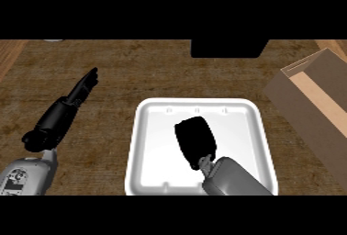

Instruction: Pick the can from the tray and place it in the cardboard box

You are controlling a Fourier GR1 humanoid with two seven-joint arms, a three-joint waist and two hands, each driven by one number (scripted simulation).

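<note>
The right hand [196, 141] hovers over the white tray [154, 137], hiding any can; its grip cannot be told. The left hand [81, 92] rests released; the cardboard box [318, 110] is cut off at right.

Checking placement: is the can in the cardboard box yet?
Cannot tell. No can shows in the cardboard box. The right hand is over the white tray, hiding whatever lies beneath it.

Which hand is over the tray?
The right hand, coming in from the lower right, is above the white tray with its back to the camera. The left hand lies straight over bare counter, left of the tray.
</note>
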